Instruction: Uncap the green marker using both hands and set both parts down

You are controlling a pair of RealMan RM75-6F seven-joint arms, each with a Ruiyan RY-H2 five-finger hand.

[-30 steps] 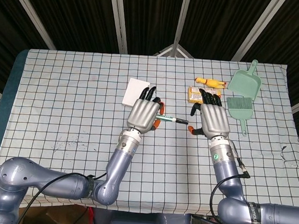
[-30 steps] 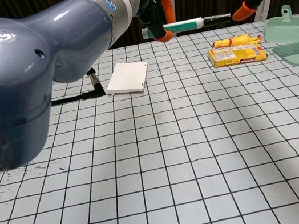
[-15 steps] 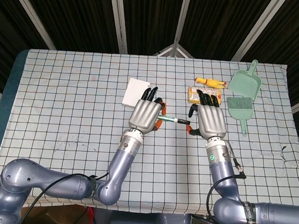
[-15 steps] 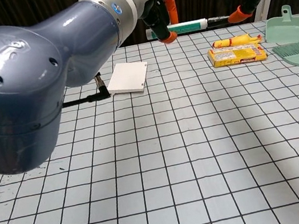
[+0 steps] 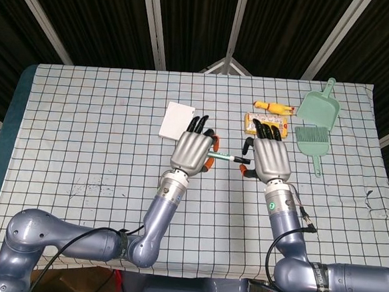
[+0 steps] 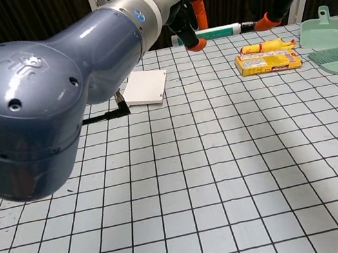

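Observation:
The green marker [image 5: 226, 157] hangs level above the table, gripped in my left hand [image 5: 193, 151], whose orange-tipped fingers wrap its body. In the chest view the marker [image 6: 216, 30] juts right from the left hand [image 6: 186, 22], dark cap end outward. My right hand [image 5: 268, 159] is just right of it with fingers stretched out and thumb apart. The cap end reaches the right hand's orange thumb tip [image 6: 262, 21]; no closed grip on the cap shows.
A white pad [image 5: 177, 120] lies behind the left hand. A yellow packet [image 6: 267, 61], a yellow rubber chicken [image 6: 267, 47], and a green dustpan [image 5: 319, 106] with its brush [image 5: 312, 140] lie at the back right.
Both hands have drifted slightly nearer me. The right hand has moved left, closing the gap until its thumb tip meets the marker's cap end.

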